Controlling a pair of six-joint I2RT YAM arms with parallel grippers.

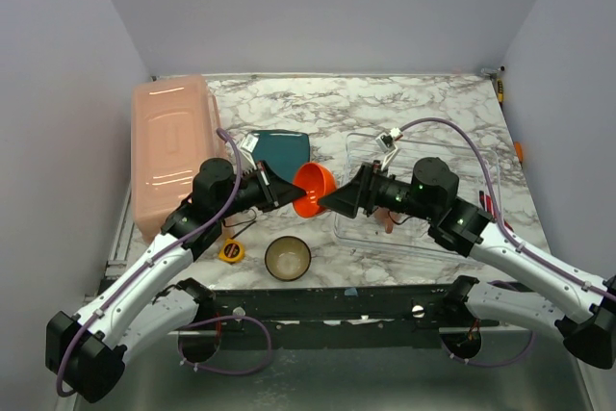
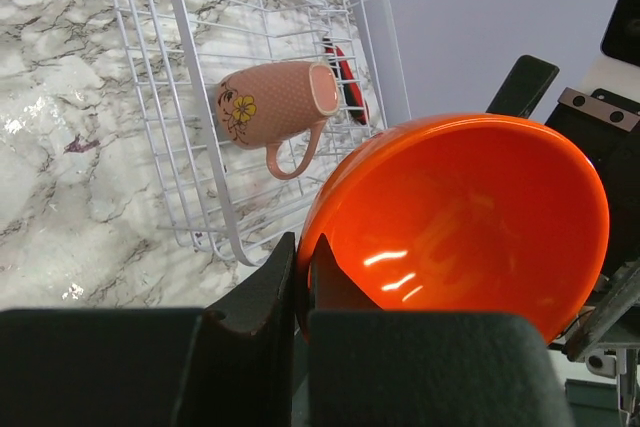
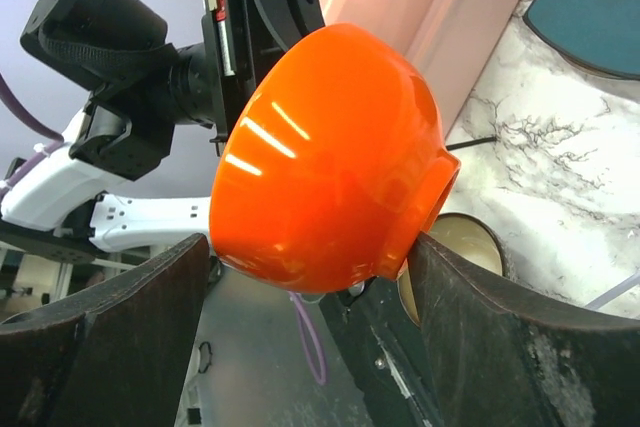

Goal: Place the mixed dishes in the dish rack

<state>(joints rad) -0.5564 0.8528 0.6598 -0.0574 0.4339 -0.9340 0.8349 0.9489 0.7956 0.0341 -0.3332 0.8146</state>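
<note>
The glossy orange bowl (image 1: pixel 316 190) hangs on its side above the table between both arms. My left gripper (image 2: pixel 303 277) is shut on its rim, one finger inside and one outside. My right gripper (image 3: pixel 310 247) is open and straddles the bowl (image 3: pixel 320 157) from the other side. Its right finger (image 3: pixel 520 337) touches the bowl's foot; the left finger (image 3: pixel 100 347) stands just apart. The pinkish-tan mug (image 2: pixel 275 102) lies on its side in the dish rack (image 1: pixel 452 156). The teal plate (image 1: pixel 279 148) and the dark brown bowl (image 1: pixel 288 258) rest on the marble.
A long salmon-pink tub (image 1: pixel 171 146) lies along the table's left side. A yellow tape measure (image 1: pixel 230 251) sits near the front edge beside the brown bowl. A red-and-black thing (image 2: pixel 345 77) lies in the rack behind the mug.
</note>
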